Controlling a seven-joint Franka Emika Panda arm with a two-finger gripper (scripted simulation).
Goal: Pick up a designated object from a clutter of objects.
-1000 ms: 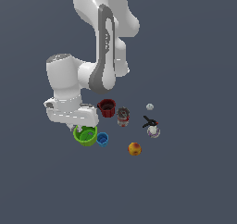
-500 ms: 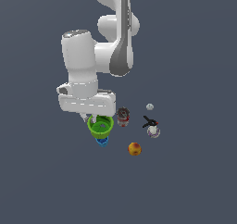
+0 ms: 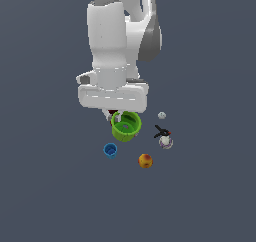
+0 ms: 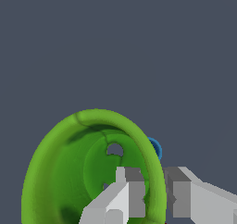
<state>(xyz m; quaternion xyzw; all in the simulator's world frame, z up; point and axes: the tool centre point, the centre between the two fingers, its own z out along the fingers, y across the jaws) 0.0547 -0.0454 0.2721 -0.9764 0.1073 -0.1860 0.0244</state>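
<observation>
The lime-green cup hangs directly beneath the gripper, its wall pinched between one finger inside the bowl and one outside, mouth tilted sideways. It appears lifted clear of the blue cup, orange ball and black clamp nearby.

Both views are flat simulator renders, evenly and softly lit against a plain slate-grey ground, with no cast shadows under the small objects. Light falls from above: the glossy white robot arm is bright on its upper faces and greyer below. In the wrist view the bright lime-green round cup shows a shaded inner wall. Edges are jagged and pixelated, without blur, glare or lens distortion.
</observation>
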